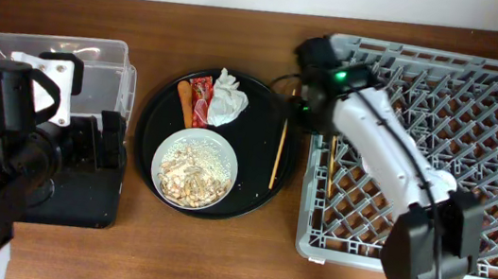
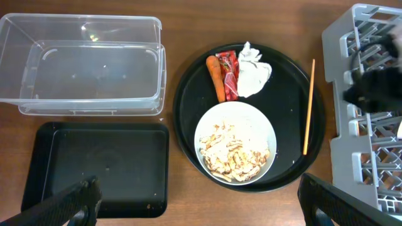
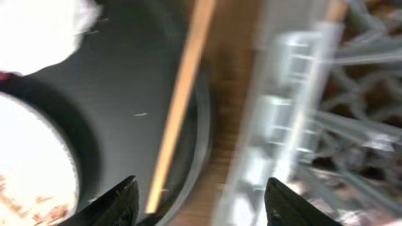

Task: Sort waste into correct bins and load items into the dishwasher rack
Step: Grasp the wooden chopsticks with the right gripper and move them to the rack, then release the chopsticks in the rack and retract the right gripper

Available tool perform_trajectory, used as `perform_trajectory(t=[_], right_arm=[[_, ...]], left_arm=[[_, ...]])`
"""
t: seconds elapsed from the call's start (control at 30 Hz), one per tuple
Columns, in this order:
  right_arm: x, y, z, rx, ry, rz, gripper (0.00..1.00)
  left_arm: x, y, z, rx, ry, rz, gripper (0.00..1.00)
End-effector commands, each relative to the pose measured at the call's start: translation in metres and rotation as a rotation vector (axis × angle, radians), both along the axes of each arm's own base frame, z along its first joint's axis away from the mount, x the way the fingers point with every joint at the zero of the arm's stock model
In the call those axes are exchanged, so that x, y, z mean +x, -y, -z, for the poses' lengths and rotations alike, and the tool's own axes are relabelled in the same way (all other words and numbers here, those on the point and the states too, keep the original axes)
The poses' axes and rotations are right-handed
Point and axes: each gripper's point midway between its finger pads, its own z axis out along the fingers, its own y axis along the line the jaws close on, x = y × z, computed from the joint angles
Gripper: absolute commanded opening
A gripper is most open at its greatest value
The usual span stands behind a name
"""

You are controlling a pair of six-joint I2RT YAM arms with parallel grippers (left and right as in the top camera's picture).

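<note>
The right gripper fills the bottom of its wrist view, its two dark fingers spread wide with nothing between them. Just under it, blurred, a wooden chopstick lies on the round black tray, and the grey dishwasher rack stands at 3 o'clock. From overhead this gripper hangs over the gap between the tray's 2 o'clock rim and the rack's left wall. A second thin wooden stick lies inside the rack beside that wall. On the tray, the chopstick sits at 3 o'clock, a white bowl of pale food scraps at 6 o'clock, a crumpled tissue at 12 o'clock, and to its left the red wrapper, with the orange carrot stick alongside it. The left gripper is also wide open and empty, above the desk. At its 10 o'clock is the clear tub, and the flat black tray is just below the tub.
</note>
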Motion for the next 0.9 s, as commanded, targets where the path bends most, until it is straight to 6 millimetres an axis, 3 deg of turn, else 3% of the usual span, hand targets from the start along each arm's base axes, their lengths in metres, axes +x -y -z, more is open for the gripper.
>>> perform_trajectory(t=[0.0, 0.03, 0.07, 0.17, 0.2, 0.3, 0.37, 0.43, 0.47, 0.5, 0.57, 0.6, 0.67, 0.7, 0.73, 0.77, 0.83, 0.87], right_arm=[[-0.009, -0.051, 0.01, 0.027, 0.022, -0.002, 0.52], [-0.008, -0.051, 0.019, 0.006, 0.021, 0.056, 0.5], [-0.006, -0.054, 0.049, -0.015, -0.017, 0.12, 0.5], [-0.005, -0.048, 0.109, -0.071, -0.108, 0.175, 0.45], [-0.006, -0.043, 0.119, -0.084, -0.128, 0.183, 0.45], [-0.006, -0.044, 0.12, -0.083, -0.129, 0.181, 0.38], [-0.006, -0.044, 0.12, -0.083, -0.131, 0.176, 0.04], [-0.006, -0.045, 0.12, -0.085, -0.132, 0.137, 0.04], [-0.009, -0.046, 0.117, -0.079, -0.144, 0.115, 0.04], [-0.005, -0.046, 0.101, -0.07, -0.118, 0.108, 0.04], [0.008, -0.053, 0.033, -0.012, 0.008, 0.048, 0.04], [0.01, -0.047, -0.004, 0.009, 0.078, 0.059, 0.04], [0.009, -0.005, -0.058, -0.003, 0.171, 0.136, 0.04], [0.01, 0.021, -0.068, -0.019, 0.177, 0.189, 0.04], [0.009, 0.049, -0.063, -0.044, 0.137, 0.247, 0.04], [0.006, 0.067, -0.044, -0.075, 0.067, 0.262, 0.04], [-0.009, 0.071, 0.0, -0.109, -0.063, 0.227, 0.04], [-0.015, 0.066, 0.008, -0.108, -0.091, 0.2, 0.06]], left_arm=[[-0.002, -0.002, -0.002, -0.001, 0.01, -0.017, 0.99], [-0.002, -0.002, -0.002, -0.001, 0.01, -0.017, 0.99], [-0.002, -0.002, -0.002, -0.001, 0.01, -0.016, 0.99], [-0.002, -0.002, -0.002, -0.001, 0.01, -0.016, 0.99], [-0.002, -0.002, -0.002, -0.001, 0.01, -0.017, 0.99], [-0.002, -0.002, -0.002, -0.001, 0.01, -0.017, 0.99], [-0.002, -0.002, -0.002, -0.001, 0.009, -0.016, 0.99], [-0.002, -0.002, -0.002, -0.001, 0.01, -0.016, 0.99], [-0.002, -0.002, -0.002, -0.001, 0.01, -0.017, 0.99], [-0.002, -0.002, -0.002, -0.001, 0.01, -0.016, 0.99], [-0.002, -0.002, -0.002, -0.001, 0.01, -0.016, 0.99], [-0.002, -0.002, -0.002, -0.001, 0.01, -0.017, 0.99], [-0.002, -0.002, -0.002, -0.001, 0.01, -0.016, 0.99], [-0.002, -0.002, -0.002, -0.001, 0.01, -0.017, 0.99], [-0.002, -0.002, -0.002, -0.001, 0.01, -0.017, 0.99], [-0.002, -0.002, -0.002, -0.001, 0.009, -0.017, 0.99], [-0.002, -0.002, -0.002, -0.001, 0.01, -0.017, 0.99], [-0.002, -0.002, -0.002, -0.001, 0.009, -0.016, 0.99]])
